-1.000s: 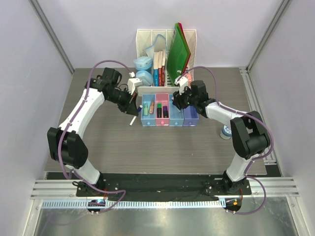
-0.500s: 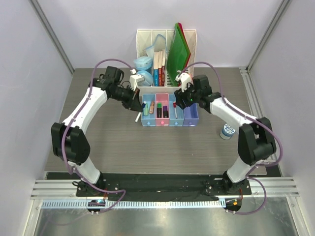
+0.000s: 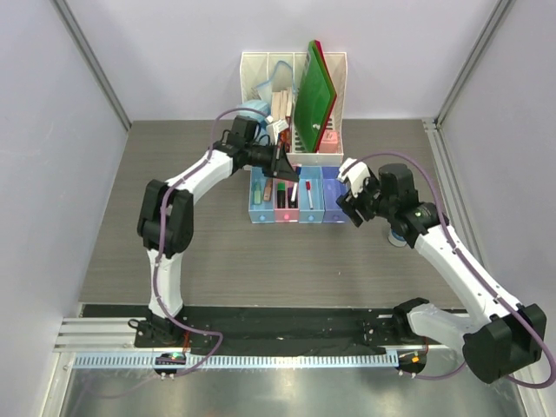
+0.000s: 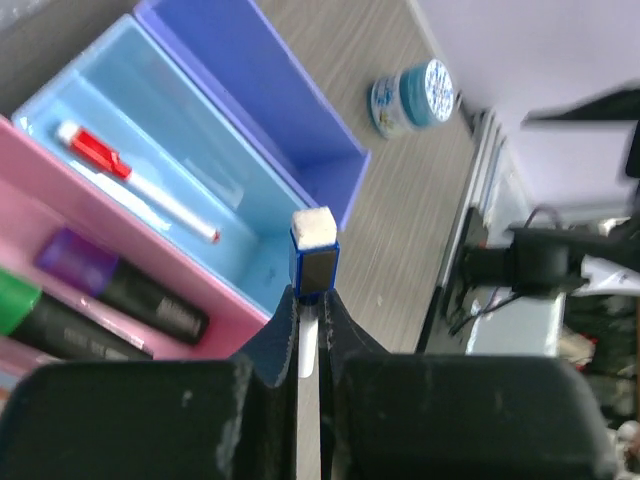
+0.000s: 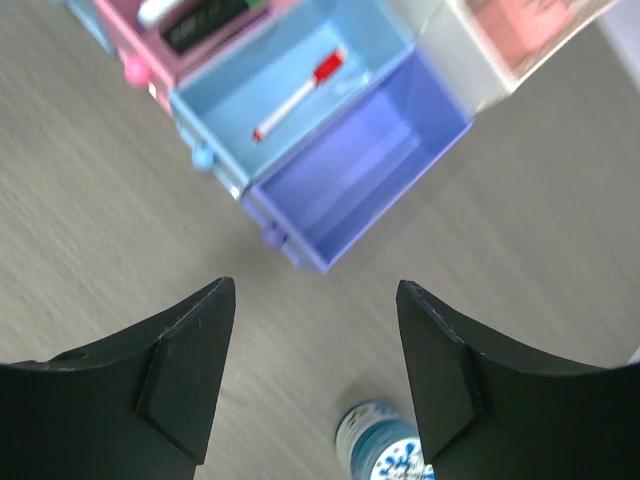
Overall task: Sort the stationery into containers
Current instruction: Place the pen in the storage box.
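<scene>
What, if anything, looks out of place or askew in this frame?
Only the round blue-lidded pot: it stands alone on the table, right of the empty purple tray, in no container. Nothing looks spilled or damaged.

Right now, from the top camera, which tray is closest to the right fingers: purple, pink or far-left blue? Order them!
1. purple tray, right end of the row, beside the right fingers
2. pink tray, second from left
3. far-left light blue tray, left end
</scene>
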Controlling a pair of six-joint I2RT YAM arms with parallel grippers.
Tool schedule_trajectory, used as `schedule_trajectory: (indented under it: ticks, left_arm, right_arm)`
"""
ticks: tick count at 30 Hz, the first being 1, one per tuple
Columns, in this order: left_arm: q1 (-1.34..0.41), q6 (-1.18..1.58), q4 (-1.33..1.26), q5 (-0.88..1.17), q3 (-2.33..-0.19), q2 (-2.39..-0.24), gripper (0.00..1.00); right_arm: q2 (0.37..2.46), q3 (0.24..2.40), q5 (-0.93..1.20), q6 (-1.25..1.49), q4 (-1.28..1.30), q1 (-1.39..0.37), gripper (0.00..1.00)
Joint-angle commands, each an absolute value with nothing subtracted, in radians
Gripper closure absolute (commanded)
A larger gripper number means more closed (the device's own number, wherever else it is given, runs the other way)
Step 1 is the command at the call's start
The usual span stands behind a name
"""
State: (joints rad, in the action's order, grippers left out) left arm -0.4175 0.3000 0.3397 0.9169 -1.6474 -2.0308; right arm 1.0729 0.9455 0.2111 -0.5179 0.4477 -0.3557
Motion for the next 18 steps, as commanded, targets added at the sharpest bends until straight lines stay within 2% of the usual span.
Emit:
schedule_trajectory:
  ticks: [1, 8, 14, 16, 18]
  left_arm:
    - [-0.416, 0.529, 0.082, 0.982, -1.761, -2.124, 1.00]
    - [-0.428, 0.634, 0.012, 0.951, -1.877, -2.240, 1.00]
    - [-0.430, 0.643, 0.015, 0.945, -1.870, -2.272, 0.99]
    - [-0.430, 0.632, 0.018, 0.939, -1.855, -2.270, 0.90]
    - [-0.430, 0.621, 0.029, 0.937, -1.832, -2.270, 0.90]
  right_arm:
    - [1.042, 0.894, 0.201, -0.560, 0.482, -0.328, 0.29]
    - [1.022, 0.871, 0.212, -0.551, 0.482, -0.311, 0.29]
    - [1.003, 0.887, 0.201, -0.560, 0.483, -0.304, 0.29]
    - [1.005, 0.882, 0.198, -0.568, 0.482, -0.302, 0.29]
    - [1.008, 0.877, 0.183, -0.569, 0.474, -0.304, 0.28]
